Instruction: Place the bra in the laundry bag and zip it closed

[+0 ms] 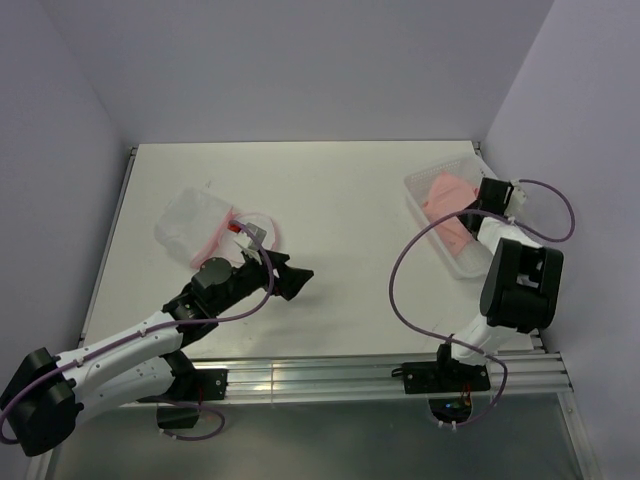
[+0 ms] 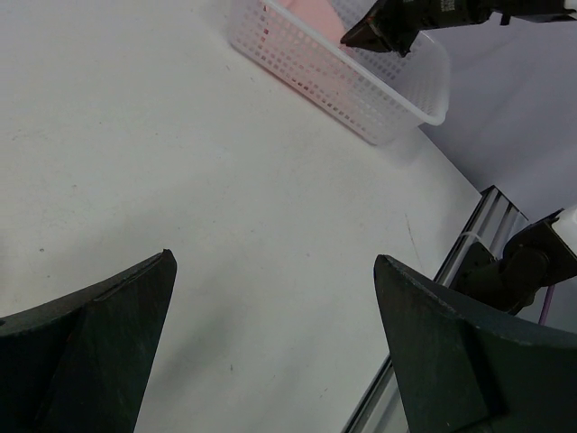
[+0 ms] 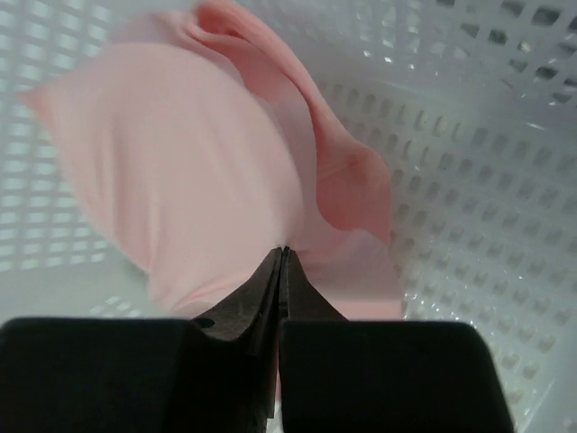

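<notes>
The light-pink bra (image 1: 443,198) lies in a white perforated basket (image 1: 466,266) at the right. My right gripper (image 1: 470,208) reaches down into the basket. In the right wrist view its jaws (image 3: 285,250) are pressed together with a pucker of the bra's fabric (image 3: 180,153) pinched at their tips. The laundry bag (image 1: 193,225), translucent white mesh with pink trim, lies on the table at the left. My left gripper (image 1: 295,282) hovers to the right of the bag, open and empty (image 2: 272,258), over bare table.
The basket (image 2: 379,99) also shows in the left wrist view, with the right gripper (image 2: 370,36) over it. An aluminium rail (image 1: 380,375) runs along the table's near edge. Purple cables loop from both arms. Walls enclose the table.
</notes>
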Robot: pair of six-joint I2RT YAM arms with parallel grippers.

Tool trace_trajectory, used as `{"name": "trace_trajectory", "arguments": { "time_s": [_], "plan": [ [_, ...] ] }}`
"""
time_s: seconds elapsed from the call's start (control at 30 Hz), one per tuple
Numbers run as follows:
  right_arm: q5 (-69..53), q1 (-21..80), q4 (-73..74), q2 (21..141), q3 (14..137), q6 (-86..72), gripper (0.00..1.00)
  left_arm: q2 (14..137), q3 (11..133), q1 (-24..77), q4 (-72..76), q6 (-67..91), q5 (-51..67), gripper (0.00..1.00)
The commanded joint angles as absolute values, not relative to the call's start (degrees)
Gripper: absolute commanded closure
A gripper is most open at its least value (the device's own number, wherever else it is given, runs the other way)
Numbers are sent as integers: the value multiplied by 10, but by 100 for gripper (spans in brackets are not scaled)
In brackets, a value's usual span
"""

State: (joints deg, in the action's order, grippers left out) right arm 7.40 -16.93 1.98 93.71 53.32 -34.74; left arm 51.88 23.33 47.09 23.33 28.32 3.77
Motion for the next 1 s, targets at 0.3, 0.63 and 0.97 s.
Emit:
{"name": "trace_trajectory", "arguments": {
  "time_s": [0.3, 0.63, 0.97],
  "plan": [
    [86, -95, -171, 624, 484, -351, 100, 537, 236, 474, 280, 282, 38, 2],
    [-21, 43, -103, 604, 635, -340, 100, 534, 257, 474, 251, 290, 4, 2],
    [-131, 92, -86, 773, 900, -373, 100, 540, 284, 474, 224, 309, -27, 2]
  ]
}}
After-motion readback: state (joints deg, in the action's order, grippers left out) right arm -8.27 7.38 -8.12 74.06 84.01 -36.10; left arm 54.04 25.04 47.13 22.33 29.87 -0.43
